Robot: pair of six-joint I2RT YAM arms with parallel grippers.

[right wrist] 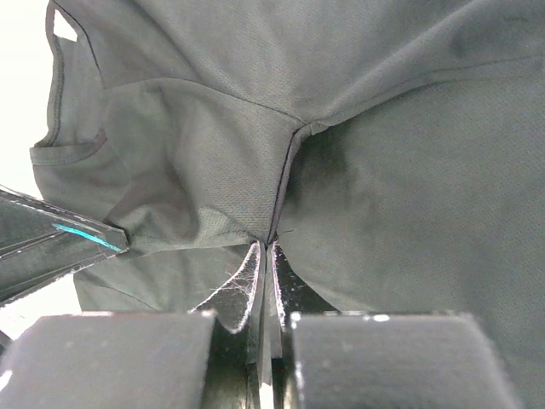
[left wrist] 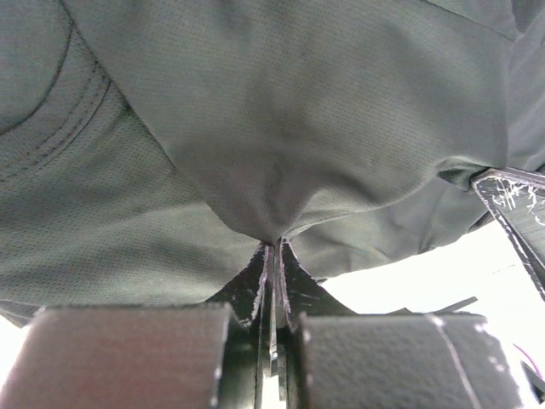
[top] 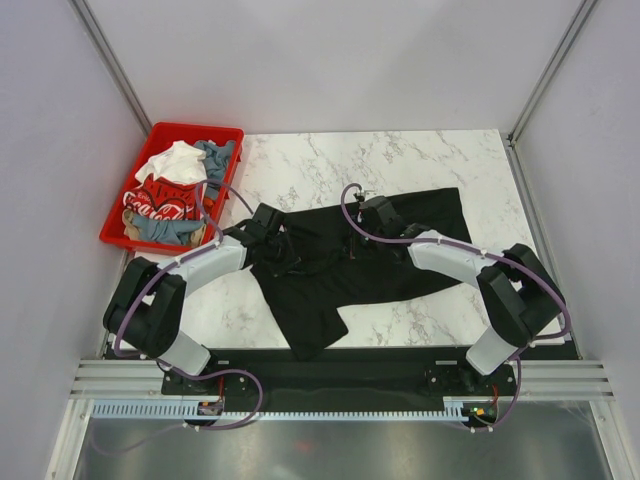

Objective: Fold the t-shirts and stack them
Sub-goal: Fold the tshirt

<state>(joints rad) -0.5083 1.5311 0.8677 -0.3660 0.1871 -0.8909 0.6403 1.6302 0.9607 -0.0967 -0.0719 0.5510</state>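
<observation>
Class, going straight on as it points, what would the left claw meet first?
The plain black cloth t-shirt: the left claw is shut on a pinch of it, with fabric directly ahead.

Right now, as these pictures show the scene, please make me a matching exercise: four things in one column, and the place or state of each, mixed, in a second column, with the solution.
Things
1. black t-shirt
2. white t-shirt
3. red bin
4. left gripper

Places or states
A. at the far left corner of the table
B. shut on the black t-shirt
C. lying spread in the middle of the table
D. on top of the pile in the bin

Pairs: 1-C, 2-D, 3-A, 4-B
</observation>
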